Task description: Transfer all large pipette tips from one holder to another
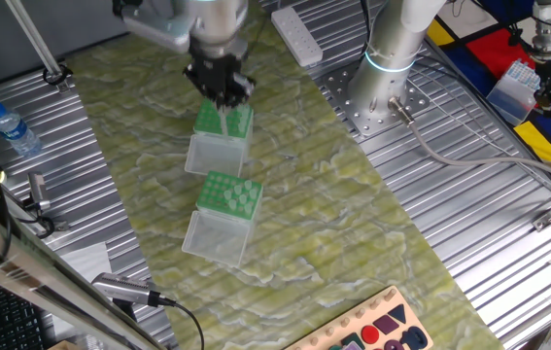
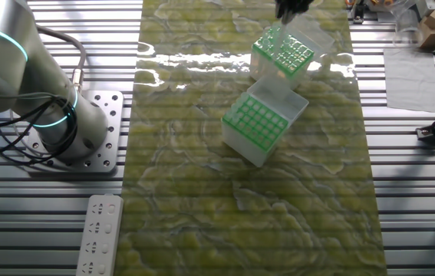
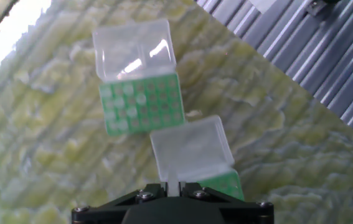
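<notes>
Green-marbled mat (image 1: 353, 194), pipette tip (image 3: 173, 185) between claw (image 3: 174, 186) fingers.

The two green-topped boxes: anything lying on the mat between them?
Yes. In one fixed view, an open clear lid shows between the far box under the claw and the near box.

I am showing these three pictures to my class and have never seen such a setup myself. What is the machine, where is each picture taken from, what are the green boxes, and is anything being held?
The machine is a robot arm ending in a gripper with two fingers. Two pictures come from fixed cameras on different sides of the table; the third looks along the fingers from a camera on the hand.

On the yellow-green mat stand two clear boxes with green hole-grid tops and open lids: pipette tip holders. The gripper is above the far holder; the near holder stands free.

In the hand view a slim whitish pipette tip sits between the fingers, so it appears to be held.
</notes>
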### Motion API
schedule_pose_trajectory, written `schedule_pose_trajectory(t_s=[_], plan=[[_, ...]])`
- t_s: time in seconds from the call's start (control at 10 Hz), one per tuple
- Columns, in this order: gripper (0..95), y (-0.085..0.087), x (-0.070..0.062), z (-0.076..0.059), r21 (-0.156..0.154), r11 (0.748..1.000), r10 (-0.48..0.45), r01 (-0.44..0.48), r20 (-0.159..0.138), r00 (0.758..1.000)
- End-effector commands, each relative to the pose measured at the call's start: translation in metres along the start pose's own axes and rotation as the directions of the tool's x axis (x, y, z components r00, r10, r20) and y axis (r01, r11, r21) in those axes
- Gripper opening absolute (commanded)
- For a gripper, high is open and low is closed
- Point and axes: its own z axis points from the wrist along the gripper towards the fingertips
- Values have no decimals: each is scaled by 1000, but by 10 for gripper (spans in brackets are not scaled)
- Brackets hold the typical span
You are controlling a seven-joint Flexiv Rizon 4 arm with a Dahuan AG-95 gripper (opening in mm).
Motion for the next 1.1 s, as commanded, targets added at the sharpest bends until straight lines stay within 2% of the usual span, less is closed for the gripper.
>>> schedule_pose_trajectory(t_s=[0.1, 0.5, 0.6, 0.8, 0.9, 1.1], plan=[[0, -9, 14, 2, 9, 1000, -16, 16, -12, 1000], [0, -13, 32, 12, 22, 999, -42, 42, -20, 999], [0, -13, 33, 14, 21, 999, -43, 43, -19, 999], [0, -13, 28, 11, 20, 999, -35, 36, -17, 999], [0, -13, 28, 11, 19, 1000, -20, 21, -17, 1000], [0, -13, 28, 11, 19, 996, 83, -83, -10, 997]])
